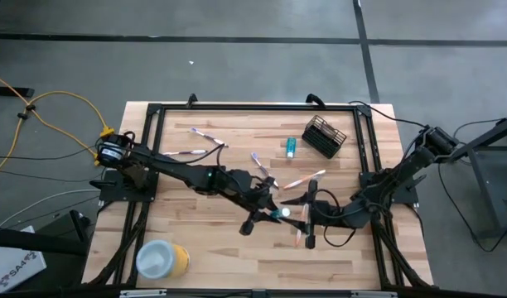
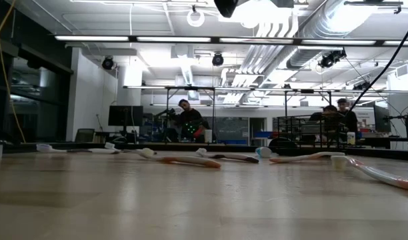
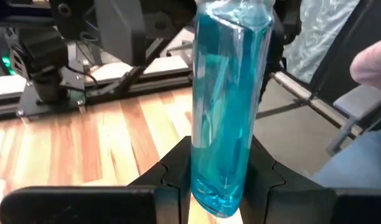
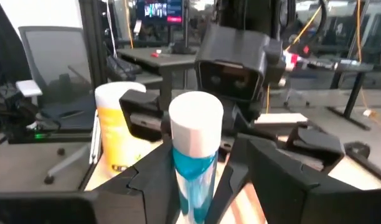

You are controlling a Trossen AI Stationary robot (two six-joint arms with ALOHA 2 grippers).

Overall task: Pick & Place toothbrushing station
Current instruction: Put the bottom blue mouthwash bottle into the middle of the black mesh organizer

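Observation:
A translucent blue tube (image 3: 225, 106) with a white cap (image 4: 197, 118) stands upright in the air over the middle of the table, and my left gripper (image 1: 270, 211) is shut on it. My right gripper (image 1: 301, 213) is open, its fingers either side of the tube just below the cap. The black wire-mesh holder (image 1: 324, 135) lies on the table at the far right. A second blue tube (image 1: 292, 147) lies beside it. Several thin toothbrushes (image 1: 205, 134) lie scattered on the wood. My left gripper pinches the tube's lower part (image 3: 218, 180) between its two fingers, close to the bottom end. The fingers come in about level from the table's left and lie across the tube. The tube stands upright, cap up, clear of the table. My right gripper has one finger (image 4: 154, 171) close against the tube. A gap shows at the other finger. Whether it touches the tube, I cannot tell.
A yellow cylinder with a white top (image 1: 164, 259) stands near the front left corner. A black frame (image 1: 154, 112) runs round the table. A person's hand (image 3: 371, 62) shows beyond the table in the left wrist view. More people sit far off in the room.

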